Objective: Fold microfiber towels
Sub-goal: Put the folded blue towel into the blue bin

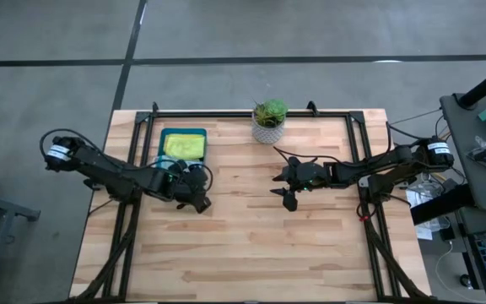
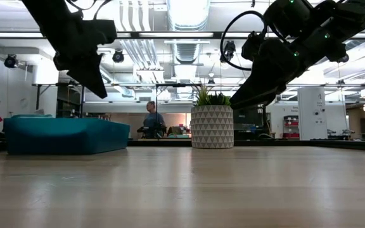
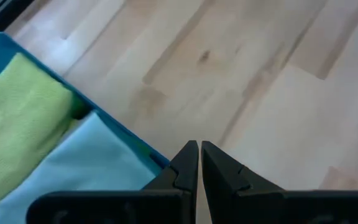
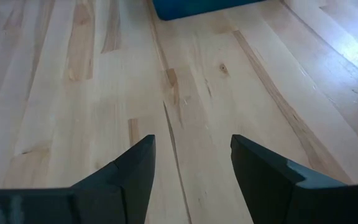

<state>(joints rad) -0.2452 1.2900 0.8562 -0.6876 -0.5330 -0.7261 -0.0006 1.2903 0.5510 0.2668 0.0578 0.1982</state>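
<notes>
Left pincer (image 3: 199, 163) closed, towels (image 3: 23, 124) in tray (image 1: 162, 135)

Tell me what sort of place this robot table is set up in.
Most likely a robotics lab or open workshop. The low view shows exposed ceiling ducts and strip lighting above a long room, a person at a workstation far behind the potted plant, and the high view shows a bare concrete floor around the wooden table.

both arms hang above the table (image 2: 182, 190), tray (image 2: 62, 136) left
</notes>
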